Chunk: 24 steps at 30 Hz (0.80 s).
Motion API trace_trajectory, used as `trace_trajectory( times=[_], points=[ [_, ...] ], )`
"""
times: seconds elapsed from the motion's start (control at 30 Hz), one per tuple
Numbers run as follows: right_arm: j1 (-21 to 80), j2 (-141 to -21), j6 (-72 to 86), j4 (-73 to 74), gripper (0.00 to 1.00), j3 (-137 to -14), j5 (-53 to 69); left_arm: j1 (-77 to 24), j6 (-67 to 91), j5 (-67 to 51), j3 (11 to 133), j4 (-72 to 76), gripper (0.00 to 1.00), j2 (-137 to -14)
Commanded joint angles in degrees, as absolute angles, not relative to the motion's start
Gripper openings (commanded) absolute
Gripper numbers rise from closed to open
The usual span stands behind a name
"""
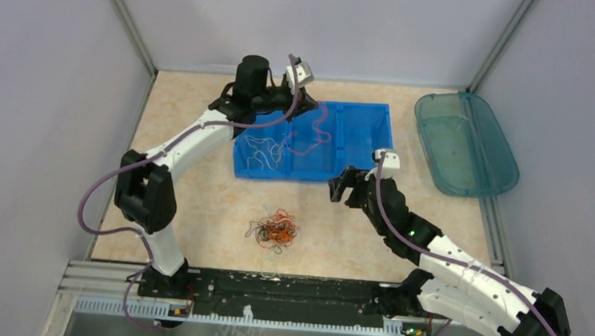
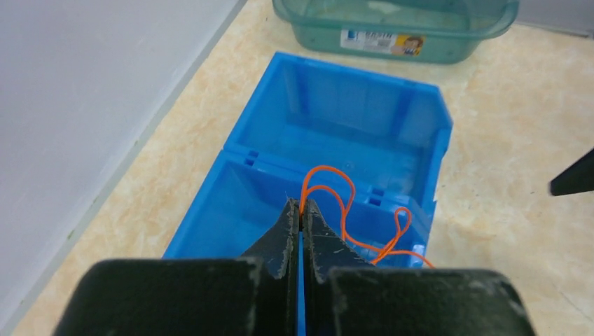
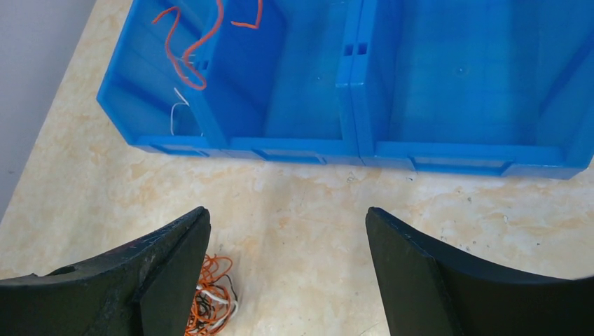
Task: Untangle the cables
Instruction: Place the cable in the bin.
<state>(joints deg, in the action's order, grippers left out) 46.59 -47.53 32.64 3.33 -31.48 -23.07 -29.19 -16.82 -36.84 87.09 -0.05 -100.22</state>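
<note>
The left gripper (image 2: 301, 204) reaches out over the far side of the light, marbled tabletop (image 1: 203, 201). Its two black jaws are pressed together on the upper end of a thin, curly red-orange wire (image 2: 326, 167). From the pinch the wire arches up and falls in loose loops into the open blue plastic bin with divider walls (image 1: 364, 141). In the top view it hangs over the bin's middle section. In the right wrist view its loops lie against the wall between the left-end section and the next one, and I cannot tell whether its lower end rests on the bin floor. A few thin white curly wires (image 1: 266, 151) lie spread on the floor of the left-end section, apart from the orange one. The bin's right section shows only bare blue plastic. The other cables sit as a small knotted clump of orange, black and white wires (image 1: 273, 230) on the tabletop. This clump is nearer the arm bases than the bin is, roughly midway between the two arms and well apart from the bin. The right gripper (image 3: 287, 213) hovers above the table just in front of the bin's near wall with its jaws spread wide and nothing between them. The clump shows beside its left finger in its own camera, lower down and untouched. A translucent teal plastic tray (image 1: 464, 145) stands to the right of the bin, near but separate.
</note>
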Motion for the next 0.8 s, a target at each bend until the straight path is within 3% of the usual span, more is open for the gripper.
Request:
trace_trajectory(
  times=[0.0,0.33,0.47,0.6,0.63,0.7,0.73,0.77],
  points=[
    [46.2,-46.2,32.8,3.6,0.82,-33.3,-24.1,-29.8,-21.6,-32.9,89.0,-2.2,0.0,-103.1],
    [46.2,-48.8,32.1,4.9,0.82,-36.5,-21.7,-29.9,-23.0,-29.2,92.2,-4.0,0.05,-105.9],
    [46.1,-49.0,31.4,6.0,0.83,-37.6,-21.6,-30.1,-23.5,-25.8,91.7,-5.4,0.17,-105.6],
    [46.1,-50.2,31.3,6.4,0.84,-38.2,-21.2,-30.0,-25.6,-23.4,92.9,-9.4,0.42,-105.2],
    [46.1,-50.7,31.3,6.6,0.84,-38.4,-20.9,-30.0,-25.9,-22.8,93.7,-10.5,0.52,-105.2],
    [46.1,-51.1,31.5,6.5,0.84,-38.5,-20.6,-30.0,-25.6,-22.5,95.4,-13.1,0.9,-105.2],
    [46.2,-51.1,31.5,6.3,0.84,-38.4,-20.4,-30.0,-25.7,-23.0,96.7,-15.1,0.98,-105.2],
    [46.1,-51.3,31.5,6.1,0.84,-38.4,-20.3,-30.0,-25.6,-23.8,97.9,-17.1,1.0,-105.3]
  ],
)
